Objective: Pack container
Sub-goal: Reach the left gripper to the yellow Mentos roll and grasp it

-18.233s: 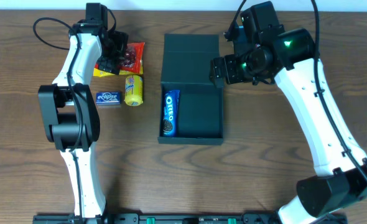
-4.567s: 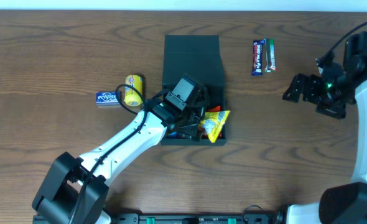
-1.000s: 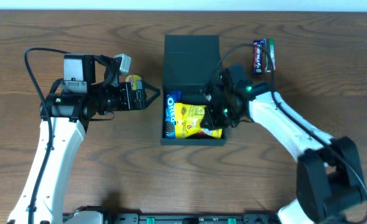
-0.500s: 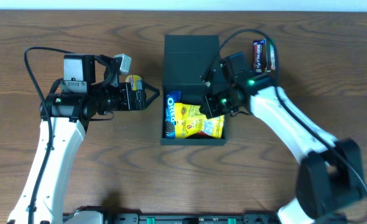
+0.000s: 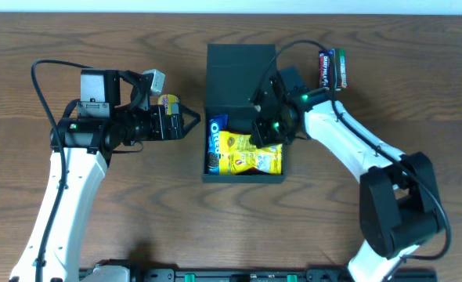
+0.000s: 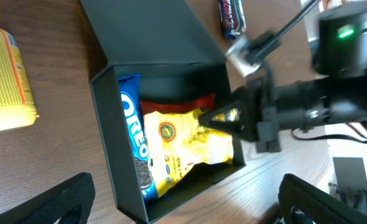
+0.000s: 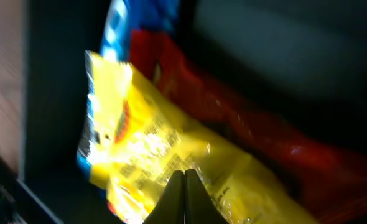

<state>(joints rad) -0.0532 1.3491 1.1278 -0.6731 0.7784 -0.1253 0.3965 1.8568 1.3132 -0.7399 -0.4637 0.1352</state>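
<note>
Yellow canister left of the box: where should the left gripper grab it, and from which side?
Mid-body, from above, one finger on each curved flank. The yellow canister lies on its side, so its ends sit low and it could roll if nudged sideways. The left gripper is open beside it.

Legible: "OREO" in white on the blue packet (image 6: 134, 138) inside the container (image 6: 151, 34); other print too blurred.

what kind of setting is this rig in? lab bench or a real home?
Probably a lab bench for manipulation trials: a wood-grain table, a left arm and right arm based at its near edge, and a dark container staged with snacks like the Oreo pack.
</note>
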